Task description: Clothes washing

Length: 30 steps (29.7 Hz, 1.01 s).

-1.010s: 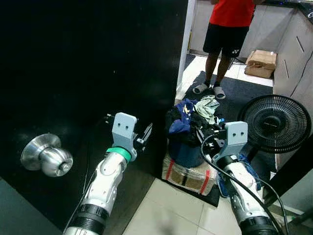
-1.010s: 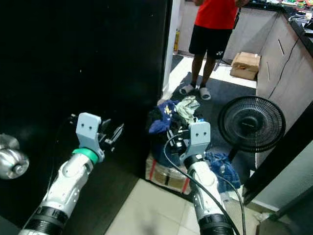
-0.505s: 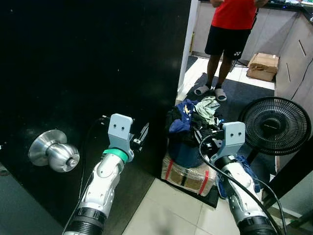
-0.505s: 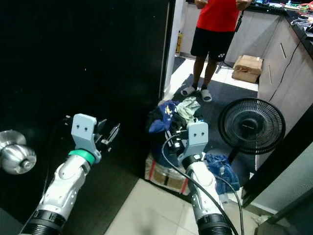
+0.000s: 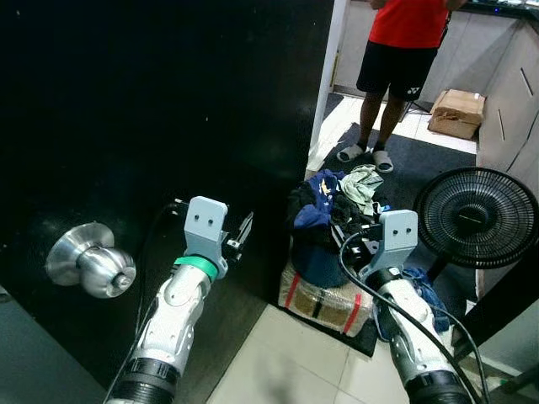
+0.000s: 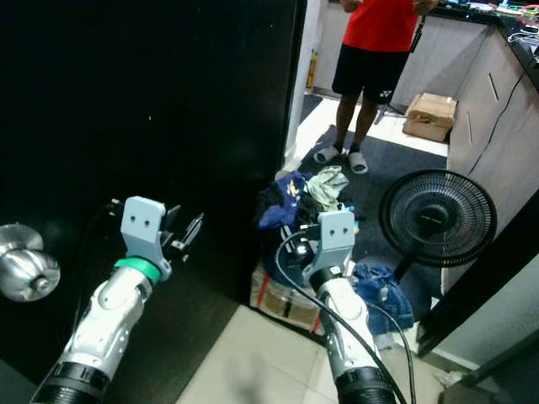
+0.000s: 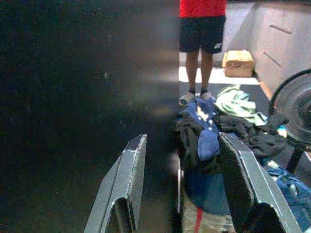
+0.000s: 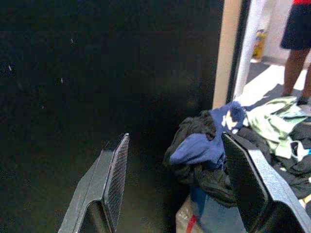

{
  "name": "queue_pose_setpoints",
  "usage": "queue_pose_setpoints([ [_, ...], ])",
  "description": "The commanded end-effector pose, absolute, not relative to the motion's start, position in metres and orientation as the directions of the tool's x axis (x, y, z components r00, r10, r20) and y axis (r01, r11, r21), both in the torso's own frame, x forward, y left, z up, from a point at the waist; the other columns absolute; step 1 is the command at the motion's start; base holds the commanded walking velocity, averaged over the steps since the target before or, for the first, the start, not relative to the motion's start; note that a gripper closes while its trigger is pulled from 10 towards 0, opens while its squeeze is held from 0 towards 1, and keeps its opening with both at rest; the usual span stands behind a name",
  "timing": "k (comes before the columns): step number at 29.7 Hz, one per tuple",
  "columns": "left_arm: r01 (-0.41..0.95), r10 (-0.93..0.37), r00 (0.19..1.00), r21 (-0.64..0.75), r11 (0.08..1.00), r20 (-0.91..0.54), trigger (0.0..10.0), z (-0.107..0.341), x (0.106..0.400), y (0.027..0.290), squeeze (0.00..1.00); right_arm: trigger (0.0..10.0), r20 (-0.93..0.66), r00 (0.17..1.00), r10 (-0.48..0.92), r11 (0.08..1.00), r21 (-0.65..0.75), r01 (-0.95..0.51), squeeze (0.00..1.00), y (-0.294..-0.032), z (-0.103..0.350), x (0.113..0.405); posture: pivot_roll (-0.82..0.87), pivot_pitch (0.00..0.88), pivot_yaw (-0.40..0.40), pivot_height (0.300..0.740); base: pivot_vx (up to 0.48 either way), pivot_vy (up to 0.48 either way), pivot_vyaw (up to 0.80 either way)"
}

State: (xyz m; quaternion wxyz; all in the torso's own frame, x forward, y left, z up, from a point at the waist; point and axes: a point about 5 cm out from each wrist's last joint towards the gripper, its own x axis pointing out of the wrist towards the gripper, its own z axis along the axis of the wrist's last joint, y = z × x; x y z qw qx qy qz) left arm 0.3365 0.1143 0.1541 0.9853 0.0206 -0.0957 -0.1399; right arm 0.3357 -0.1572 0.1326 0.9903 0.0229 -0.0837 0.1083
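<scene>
While both arms are raised before the black door (image 5: 168, 101), nothing is held by them. A silver knob (image 5: 88, 261) is seen at the door's left part. The left gripper (image 5: 240, 238) is kept close to the door face, its fingers spread wide and empty. Right of the door's edge, a basket (image 5: 324, 261) heaped with clothes (image 5: 333, 198) is placed on a wrapped box (image 5: 324, 303). The right gripper (image 5: 358, 240) hangs just beside this heap, also wide open. A fan (image 5: 476, 219) stands further right, and a person (image 5: 404, 50) behind the heap.

Black door (image 5: 168, 101) with silver knob (image 5: 88, 261); blue, pale-green and black clothes (image 5: 337, 198); black fan (image 5: 476, 219).
</scene>
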Motion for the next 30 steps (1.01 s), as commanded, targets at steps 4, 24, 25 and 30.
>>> queue_pose_setpoints([
  [4, 0.271, -0.277, 0.944, 0.060, 0.961, 0.179, 10.0, 0.1517, 0.3338, 0.1142, 0.00, 10.0, 0.163, 0.965, 0.207, 0.977, 0.019, -0.213, 0.00, -0.1596, 0.1302, 0.3354, -0.01, 0.020, 0.026, 0.740, 0.000, -0.231, 0.00],
  [24, 0.277, -0.286, 0.944, 0.077, 0.958, 0.166, 10.0, 0.1506, 0.3343, 0.1120, 0.00, 10.0, 0.161, 0.966, 0.204, 0.978, 0.019, -0.210, 0.00, -0.1604, 0.1300, 0.3362, -0.02, 0.020, 0.026, 0.740, 0.000, -0.199, 0.00],
  [25, 0.277, -0.286, 0.944, 0.077, 0.958, 0.166, 10.0, 0.1506, 0.3343, 0.1120, 0.00, 10.0, 0.161, 0.966, 0.204, 0.978, 0.019, -0.210, 0.00, -0.1604, 0.1300, 0.3362, -0.02, 0.020, 0.026, 0.740, 0.000, -0.274, 0.00],
  [30, 0.277, -0.287, 0.944, 0.079, 0.957, 0.163, 10.0, 0.1509, 0.3347, 0.1108, 0.00, 10.0, 0.162, 0.966, 0.203, 0.978, 0.019, -0.209, 0.00, -0.1609, 0.1301, 0.3360, -0.02, 0.018, 0.026, 0.740, 0.000, -0.055, 0.00],
])
